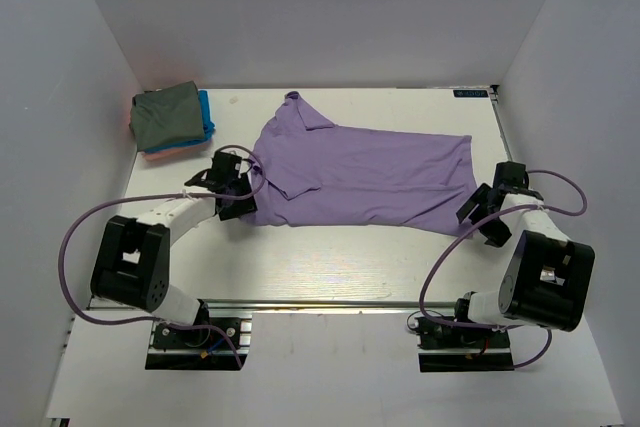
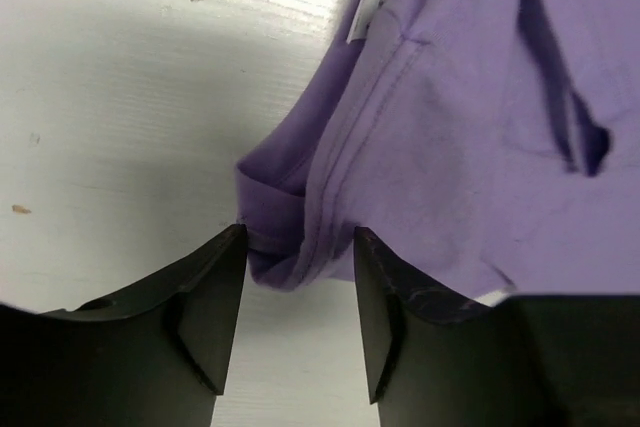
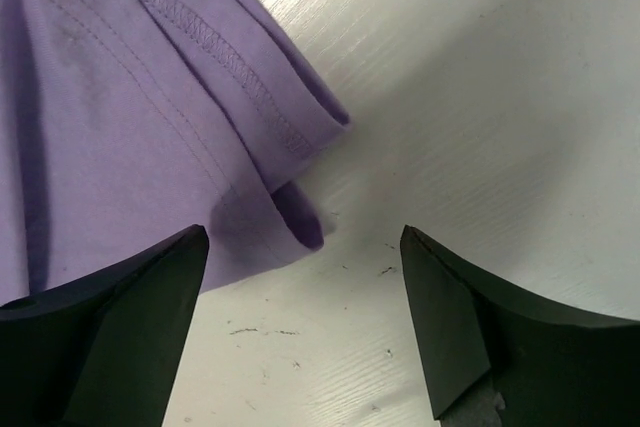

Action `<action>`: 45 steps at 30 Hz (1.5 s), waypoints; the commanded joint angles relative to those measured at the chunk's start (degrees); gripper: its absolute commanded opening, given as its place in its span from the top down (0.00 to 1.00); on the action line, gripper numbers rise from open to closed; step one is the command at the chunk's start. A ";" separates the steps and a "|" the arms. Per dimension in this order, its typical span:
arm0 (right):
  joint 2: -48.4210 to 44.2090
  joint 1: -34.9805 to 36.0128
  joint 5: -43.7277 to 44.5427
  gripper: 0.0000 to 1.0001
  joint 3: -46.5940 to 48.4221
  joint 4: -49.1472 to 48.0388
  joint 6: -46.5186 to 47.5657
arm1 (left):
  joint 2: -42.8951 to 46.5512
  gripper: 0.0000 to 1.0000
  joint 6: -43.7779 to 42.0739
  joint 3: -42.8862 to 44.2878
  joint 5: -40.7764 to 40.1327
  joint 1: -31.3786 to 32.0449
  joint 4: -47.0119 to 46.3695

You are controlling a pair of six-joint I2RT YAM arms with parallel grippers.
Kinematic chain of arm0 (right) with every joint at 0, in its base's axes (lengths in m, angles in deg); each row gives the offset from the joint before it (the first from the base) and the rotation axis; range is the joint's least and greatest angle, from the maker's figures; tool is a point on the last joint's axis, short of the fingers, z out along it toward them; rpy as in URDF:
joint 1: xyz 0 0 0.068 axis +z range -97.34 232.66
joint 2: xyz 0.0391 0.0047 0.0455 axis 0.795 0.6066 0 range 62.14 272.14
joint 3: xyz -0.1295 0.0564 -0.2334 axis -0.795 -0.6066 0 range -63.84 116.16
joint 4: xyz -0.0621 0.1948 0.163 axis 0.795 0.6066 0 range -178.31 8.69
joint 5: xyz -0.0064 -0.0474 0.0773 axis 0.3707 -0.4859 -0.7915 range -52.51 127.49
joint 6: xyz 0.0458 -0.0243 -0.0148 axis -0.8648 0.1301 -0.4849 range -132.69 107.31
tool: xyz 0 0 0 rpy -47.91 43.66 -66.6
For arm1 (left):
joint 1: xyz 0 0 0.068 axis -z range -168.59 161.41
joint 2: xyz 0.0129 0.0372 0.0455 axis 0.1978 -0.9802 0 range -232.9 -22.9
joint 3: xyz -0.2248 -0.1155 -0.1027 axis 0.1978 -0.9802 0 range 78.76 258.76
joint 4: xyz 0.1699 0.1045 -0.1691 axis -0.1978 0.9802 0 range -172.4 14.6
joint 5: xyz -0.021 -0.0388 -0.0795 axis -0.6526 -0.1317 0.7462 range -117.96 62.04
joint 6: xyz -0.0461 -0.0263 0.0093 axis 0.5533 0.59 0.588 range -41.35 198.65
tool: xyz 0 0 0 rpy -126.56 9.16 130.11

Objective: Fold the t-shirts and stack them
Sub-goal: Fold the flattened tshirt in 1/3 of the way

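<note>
The lavender-purple t-shirt (image 1: 365,177) lies folded lengthwise across the middle of the table. My left gripper (image 1: 236,195) is open at its left end, jaws either side of a bunched fold of purple cloth (image 2: 285,247) without pinching it. My right gripper (image 1: 483,212) is open wide at the shirt's right hem corner (image 3: 305,222), the cloth's tip between its jaws. A stack of folded shirts sits at the back left: olive-grey (image 1: 165,114) on top, bright blue (image 1: 206,112) and salmon-pink (image 1: 165,154) edges showing under it.
White walls close in the table on the left, back and right. A white label (image 2: 365,7) shows on the purple shirt's edge. The table's near edge (image 1: 330,302) runs in front of both arm bases.
</note>
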 commanded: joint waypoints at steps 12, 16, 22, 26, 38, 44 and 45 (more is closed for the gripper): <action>5.28 -0.59 -6.25 0.73 -3.15 -7.15 -1.36 | -1.97 0.82 0.14 -3.50 1.83 0.05 -4.10; 3.79 -0.59 -4.06 1.00 -1.66 -6.46 -1.27 | -1.97 1.00 0.14 -3.50 0.35 0.05 -3.32; 0.19 -0.68 1.57 1.00 2.03 -3.29 -0.48 | 4.78 1.00 1.98 -0.78 -7.74 -0.48 5.11; -1.40 -0.85 5.69 1.00 5.11 -0.05 -0.74 | 6.73 1.00 6.97 -0.07 -13.10 -0.48 11.33; 5.63 -2.44 10.71 1.00 5.64 4.10 -4.43 | 7.77 1.00 13.50 -6.04 -9.69 -0.48 19.97; 3.53 -2.17 8.96 0.38 5.11 3.75 -4.09 | 13.22 0.36 14.02 -5.63 -7.05 0.14 21.21; 2.57 -2.17 7.22 0.33 5.20 3.57 -3.65 | 14.27 0.27 14.02 -4.39 -7.05 0.14 21.90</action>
